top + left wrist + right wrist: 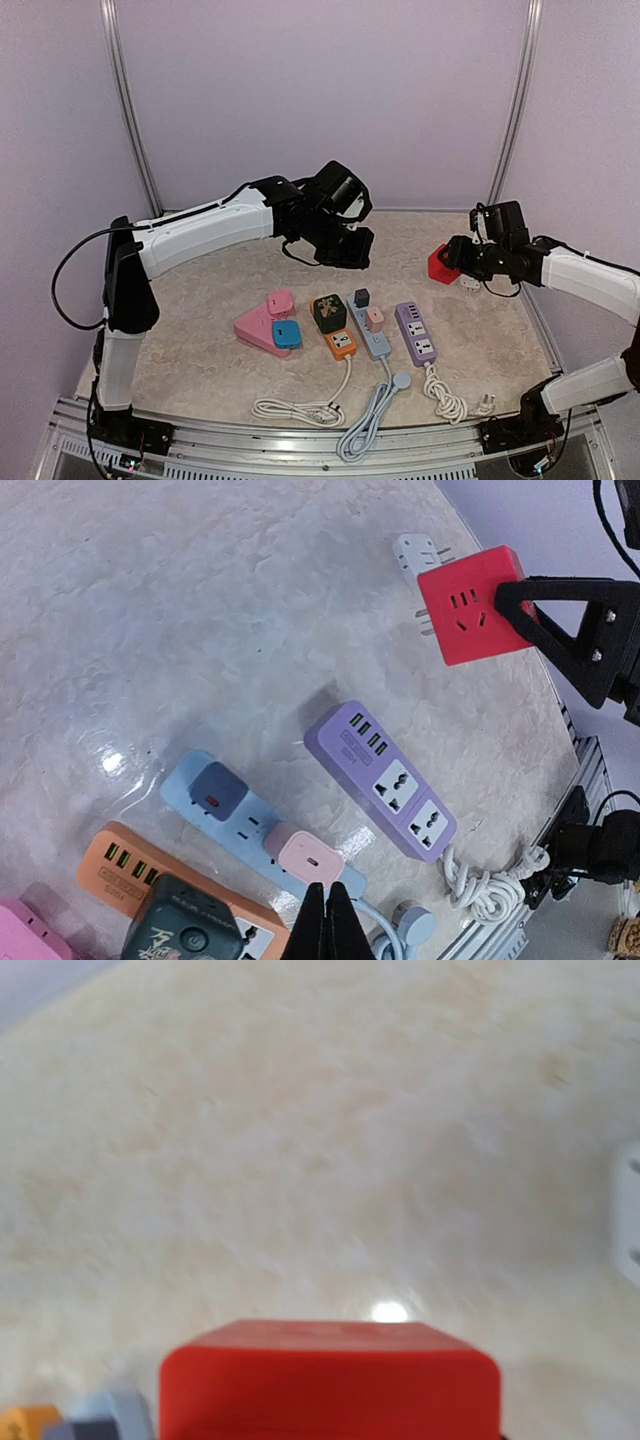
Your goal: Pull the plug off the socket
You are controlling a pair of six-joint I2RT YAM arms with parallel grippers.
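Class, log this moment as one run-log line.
left fingers: shut, empty | right fingers: shut on red cube | white plug: on table, apart from cube

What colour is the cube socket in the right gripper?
Red; the cube socket shows best in the left wrist view.

Right wrist view is soft all over. The red socket cube is cut by the bottom edge, its socket face unseen there. Right of the cube, a white plug is sliced by the frame edge. Left of the cube, an orange scrap and a grey-blue scrap are too blurred to name.

Left wrist view: the right claw shows one finger beside the cube, the other hidden behind it. Well apart from the cube, the left claw shows only pinched tips. The dark green adapter and pink strip are cropped, and the adapter's print is unreadable.
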